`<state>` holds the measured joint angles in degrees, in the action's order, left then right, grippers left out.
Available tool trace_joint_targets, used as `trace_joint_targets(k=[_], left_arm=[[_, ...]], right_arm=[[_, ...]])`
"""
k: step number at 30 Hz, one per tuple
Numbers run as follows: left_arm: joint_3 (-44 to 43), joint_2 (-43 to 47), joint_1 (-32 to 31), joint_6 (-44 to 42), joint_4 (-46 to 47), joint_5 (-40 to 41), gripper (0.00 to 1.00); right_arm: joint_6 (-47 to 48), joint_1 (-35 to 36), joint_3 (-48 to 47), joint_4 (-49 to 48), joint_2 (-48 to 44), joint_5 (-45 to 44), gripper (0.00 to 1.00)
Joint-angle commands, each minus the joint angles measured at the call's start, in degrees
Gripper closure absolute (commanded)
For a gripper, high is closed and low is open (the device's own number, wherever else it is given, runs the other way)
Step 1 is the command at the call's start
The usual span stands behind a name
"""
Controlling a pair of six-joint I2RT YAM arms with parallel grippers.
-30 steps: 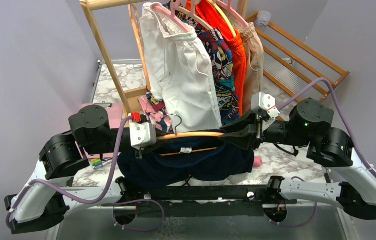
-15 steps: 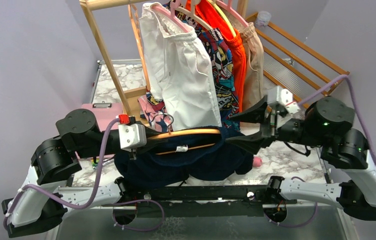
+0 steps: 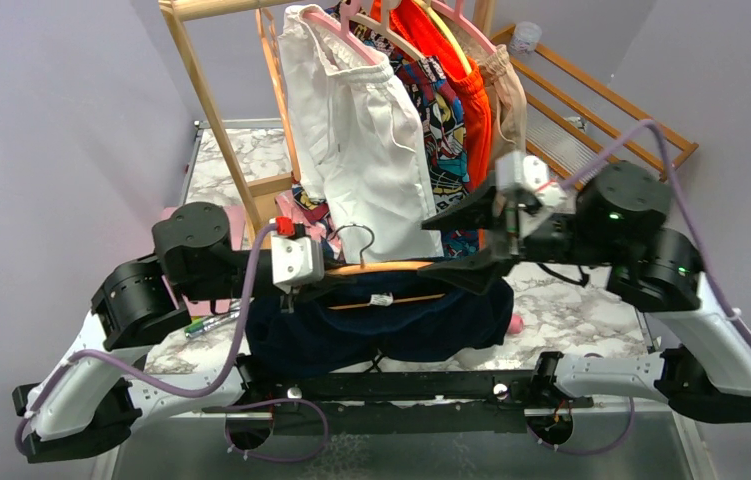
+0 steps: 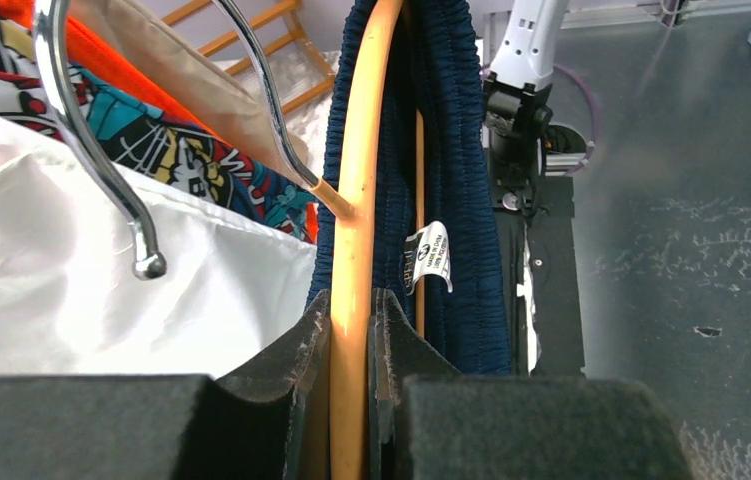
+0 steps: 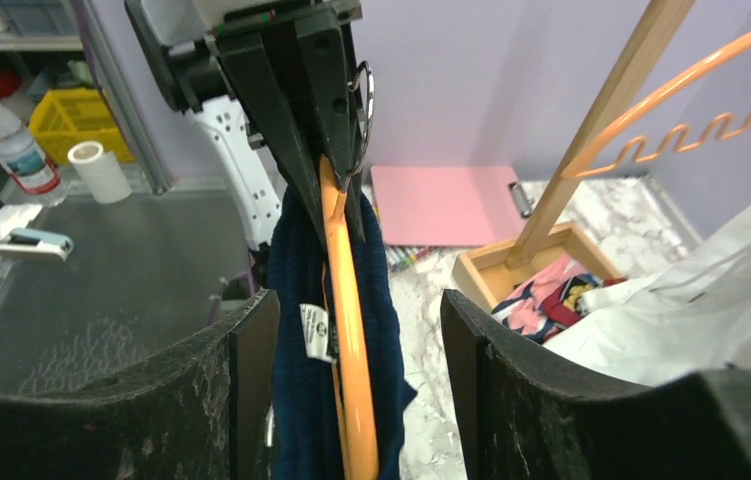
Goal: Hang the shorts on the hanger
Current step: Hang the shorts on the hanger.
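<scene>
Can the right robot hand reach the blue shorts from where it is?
Probably yes. The right gripper is open, and the shorts on the hanger hang straight ahead of its jaws, with nothing in between.

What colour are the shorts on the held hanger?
Dark navy blue shorts; clearest in the left wrist view.

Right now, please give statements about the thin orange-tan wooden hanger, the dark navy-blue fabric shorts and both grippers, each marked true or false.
1. The left gripper is shut on the wooden hanger. True.
2. The right gripper grips the navy shorts. False: it is open, holding nothing.
3. The navy shorts lie on the floor. False: they hang draped on the wooden hanger.
4. White shorts hang on a pink hanger behind. True.
</scene>
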<state>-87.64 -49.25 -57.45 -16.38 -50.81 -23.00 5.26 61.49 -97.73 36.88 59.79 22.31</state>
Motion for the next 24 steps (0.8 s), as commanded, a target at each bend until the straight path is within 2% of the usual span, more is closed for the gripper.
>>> trace_joint_targets(k=[1, 10, 18, 24], left_arm=[[-0.20, -0.92, 0.12, 1.00, 7.69, -4.37, 1.00], [-0.16, -2.96, 0.11, 0.73, 9.70, -5.88, 1.00], [-0.68, -4.93, 0.15, 0.82, 10.70, -6.34, 1.00], [-0.62, -5.33, 0.12, 0.62, 10.66, -5.28, 1.00]], right_arm=[[0.75, -0.01, 2.30, -2.72, 2.57, 4.81, 0.38], [0.68, -0.01, 4.75, -3.12, 4.82, 5.28, 0.42], [0.57, 0.02, 4.58, -1.60, 6.75, 6.03, 0.54], [1.21, 0.01, 3.62, 1.09, 7.97, 5.66, 0.72]])
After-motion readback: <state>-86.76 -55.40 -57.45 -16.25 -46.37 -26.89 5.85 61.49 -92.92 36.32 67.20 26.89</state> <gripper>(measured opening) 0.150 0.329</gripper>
